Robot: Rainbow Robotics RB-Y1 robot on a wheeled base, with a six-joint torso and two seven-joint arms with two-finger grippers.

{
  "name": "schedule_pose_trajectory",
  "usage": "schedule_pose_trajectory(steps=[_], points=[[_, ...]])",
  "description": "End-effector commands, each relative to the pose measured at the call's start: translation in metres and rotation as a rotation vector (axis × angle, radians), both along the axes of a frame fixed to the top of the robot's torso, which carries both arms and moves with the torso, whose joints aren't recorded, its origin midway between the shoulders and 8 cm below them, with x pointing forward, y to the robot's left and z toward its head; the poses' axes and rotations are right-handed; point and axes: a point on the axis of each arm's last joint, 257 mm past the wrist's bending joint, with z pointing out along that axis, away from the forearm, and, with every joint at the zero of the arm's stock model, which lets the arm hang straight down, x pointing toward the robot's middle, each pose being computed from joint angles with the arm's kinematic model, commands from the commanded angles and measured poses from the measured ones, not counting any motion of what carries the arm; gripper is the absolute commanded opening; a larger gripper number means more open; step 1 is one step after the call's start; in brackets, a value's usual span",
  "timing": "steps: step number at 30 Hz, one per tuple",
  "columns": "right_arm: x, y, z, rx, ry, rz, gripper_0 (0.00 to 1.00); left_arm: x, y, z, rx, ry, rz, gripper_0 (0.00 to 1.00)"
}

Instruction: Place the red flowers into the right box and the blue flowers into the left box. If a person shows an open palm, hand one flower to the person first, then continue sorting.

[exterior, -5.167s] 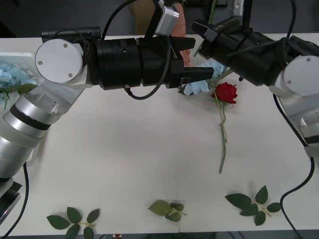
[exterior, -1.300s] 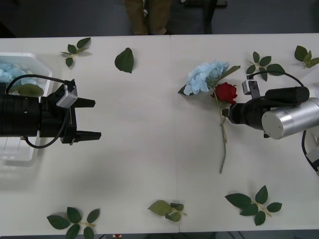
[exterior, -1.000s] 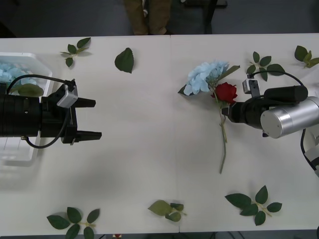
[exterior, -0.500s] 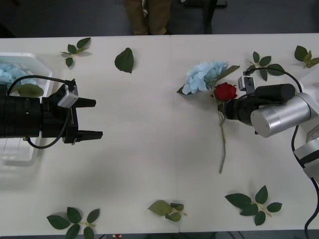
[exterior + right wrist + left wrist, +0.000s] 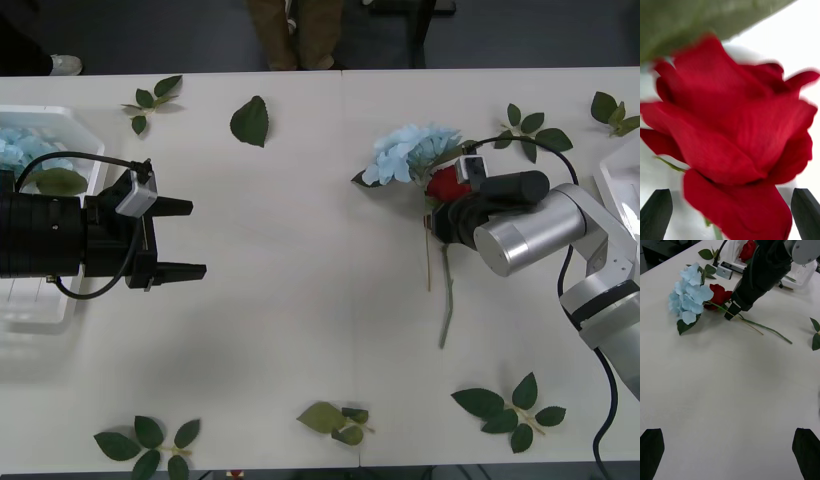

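Observation:
A red flower (image 5: 441, 182) lies on the white table with its stem (image 5: 446, 300) running toward me, its head touching a blue flower (image 5: 404, 153). My right gripper (image 5: 441, 207) is low over the rose head. In the right wrist view the rose (image 5: 733, 131) sits between the open fingers (image 5: 657, 213). From the left wrist I see the same rose (image 5: 718, 294), the blue cluster (image 5: 690, 296) and the right gripper (image 5: 733, 310). My left gripper (image 5: 190, 238) hovers open and holds nothing, beside the left box (image 5: 70, 118), which contains blue flowers (image 5: 22, 145). The right box (image 5: 612, 180) shows at the table's right edge.
Loose green leaf sprigs lie around: far left (image 5: 150, 97), a single leaf (image 5: 250, 120), far right (image 5: 530, 125), and along the near edge (image 5: 335, 420) (image 5: 505, 408) (image 5: 148, 440). A person's tan trousers (image 5: 295, 30) stand behind the far edge. The table's middle is bare.
My right gripper has moved left over the rose head, partly covering it. The rose and the blue flower have shifted slightly left. The left arm has moved left and down.

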Motion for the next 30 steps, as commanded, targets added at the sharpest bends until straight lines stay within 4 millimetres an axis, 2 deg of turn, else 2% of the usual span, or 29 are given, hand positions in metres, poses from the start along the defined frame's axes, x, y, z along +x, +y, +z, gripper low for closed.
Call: schedule_pose_trajectory(steps=[1,2,3,4,5,6,10,14,19,21,22,24,27,30], points=[[0.008,0.017,0.003,0.011,-0.011,0.009,0.79,-0.007,-0.009,-0.003,-0.027,0.044,0.014,1.00],[0.007,0.015,0.000,0.008,-0.006,0.006,0.64,-0.007,-0.009,-0.003,-0.027,0.044,0.014,1.00],[0.007,0.013,-0.002,0.006,-0.002,0.003,0.44,-0.007,-0.009,-0.003,-0.027,0.044,0.014,1.00],[0.006,0.013,-0.004,0.010,0.002,0.001,0.33,-0.007,-0.009,-0.003,-0.027,0.044,0.014,1.00],[0.006,0.013,-0.004,0.012,0.003,0.000,0.13,-0.007,-0.009,-0.003,-0.027,0.044,0.014,1.00],[0.006,0.014,-0.003,0.015,0.003,0.001,0.00,-0.007,-0.009,-0.003,-0.027,0.044,0.014,1.00],[0.008,0.018,0.002,0.024,-0.009,0.006,0.00,-0.007,-0.009,-0.003,-0.027,0.044,0.014,1.00],[0.009,0.017,0.024,0.037,-0.018,0.006,0.00,-0.007,-0.009,-0.003,-0.027,0.044,0.014,1.00],[-0.005,0.003,0.079,0.050,0.012,-0.008,0.00,-0.007,-0.009,-0.003,-0.027,0.044,0.014,1.00],[-0.015,-0.013,0.109,0.055,0.023,-0.015,0.00,-0.007,-0.009,-0.003,-0.027,0.044,0.014,1.00],[-0.017,-0.017,0.116,0.057,0.025,-0.016,0.00,-0.007,-0.009,-0.003,-0.027,0.044,0.014,1.00],[-0.025,-0.038,0.144,0.057,0.027,-0.023,0.00,-0.007,-0.009,-0.003,-0.027,0.044,0.014,1.00],[-0.032,-0.068,0.167,0.033,0.026,-0.038,0.00,-0.007,-0.009,-0.003,-0.027,0.044,0.014,1.00],[-0.037,-0.129,0.193,-0.093,0.022,-0.050,0.00,-0.007,-0.009,-0.003,-0.027,0.044,0.014,1.00]])
